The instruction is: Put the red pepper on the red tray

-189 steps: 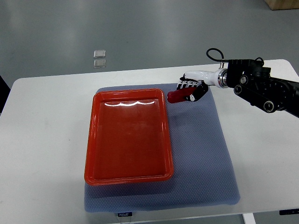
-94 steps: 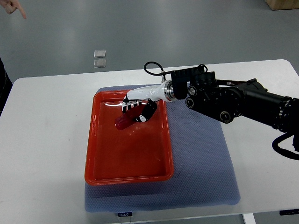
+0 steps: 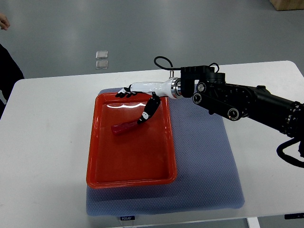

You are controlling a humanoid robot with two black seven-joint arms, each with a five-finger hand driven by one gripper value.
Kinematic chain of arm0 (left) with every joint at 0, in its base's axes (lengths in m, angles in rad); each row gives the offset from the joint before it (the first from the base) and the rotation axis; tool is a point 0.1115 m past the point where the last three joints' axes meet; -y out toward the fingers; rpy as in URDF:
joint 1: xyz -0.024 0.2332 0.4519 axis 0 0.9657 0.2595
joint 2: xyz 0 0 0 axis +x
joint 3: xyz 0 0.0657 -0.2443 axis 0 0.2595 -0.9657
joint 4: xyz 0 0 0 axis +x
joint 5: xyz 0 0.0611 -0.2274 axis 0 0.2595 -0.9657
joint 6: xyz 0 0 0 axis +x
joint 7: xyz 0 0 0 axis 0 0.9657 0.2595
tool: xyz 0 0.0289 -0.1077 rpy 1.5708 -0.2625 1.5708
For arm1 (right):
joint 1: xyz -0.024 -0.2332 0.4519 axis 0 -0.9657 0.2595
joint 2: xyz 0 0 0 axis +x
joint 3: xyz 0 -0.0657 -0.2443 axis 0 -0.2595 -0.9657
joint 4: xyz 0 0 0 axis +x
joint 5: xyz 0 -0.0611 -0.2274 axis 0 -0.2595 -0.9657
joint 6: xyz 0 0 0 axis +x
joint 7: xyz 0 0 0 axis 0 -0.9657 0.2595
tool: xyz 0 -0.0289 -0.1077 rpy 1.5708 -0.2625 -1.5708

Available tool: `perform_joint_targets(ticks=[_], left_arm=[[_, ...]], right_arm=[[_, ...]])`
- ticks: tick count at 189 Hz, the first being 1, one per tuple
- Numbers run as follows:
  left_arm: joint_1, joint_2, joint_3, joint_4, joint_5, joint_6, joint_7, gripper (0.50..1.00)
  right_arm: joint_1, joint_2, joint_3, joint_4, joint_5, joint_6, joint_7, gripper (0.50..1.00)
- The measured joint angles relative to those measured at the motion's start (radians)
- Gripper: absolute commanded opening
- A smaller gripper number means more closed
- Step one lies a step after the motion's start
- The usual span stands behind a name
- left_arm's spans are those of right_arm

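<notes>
Red pepper (image 3: 126, 128) lies inside the red tray (image 3: 130, 178), in the upper half of its floor, slightly tilted. The right hand (image 3: 138, 102) is positioned above the tray's far rim, fingers spread and holding nothing; its thumb points down toward the pepper's right end, contact not discernible. The tray rests on a grey-blue mat (image 3: 209, 166) on the white surface (image 3: 47, 156). A person's dark sleeve (image 3: 8, 71) shows at the left edge.

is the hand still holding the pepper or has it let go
Let go: the right hand is open, fingers spread above the pepper, which lies in the tray.
</notes>
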Motion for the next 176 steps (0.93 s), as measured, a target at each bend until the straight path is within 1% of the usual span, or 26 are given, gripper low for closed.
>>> perform_joint_targets(ticks=[26, 56, 88, 121, 176], left_arm=[[0.0, 0.0, 0.0, 0.0, 0.0, 0.0, 0.0, 1.0], [0.0, 0.0, 0.0, 0.0, 0.0, 0.0, 0.0, 1.0], [0.0, 0.0, 0.0, 0.0, 0.0, 0.0, 0.0, 1.0], [0.0, 0.0, 0.0, 0.0, 0.0, 0.0, 0.0, 1.0], [0.0, 0.0, 0.0, 0.0, 0.0, 0.0, 0.0, 1.0]], right_arm=[[-0.07, -0.04, 0.115, 0.0, 0.131, 0.001, -0.002, 0.911], [-0.188, -0.083, 0.245, -0.001, 0.323, -0.003, -0.003, 0.911], [-0.303, -0.09, 0.358, -0.015, 0.578, -0.007, -0.002, 0.913], [-0.373, -0.086, 0.385, -0.045, 0.862, 0.003, -0.002, 0.913], [-0.409, -0.083, 0.392, -0.052, 1.062, 0.006, -0.002, 0.913]])
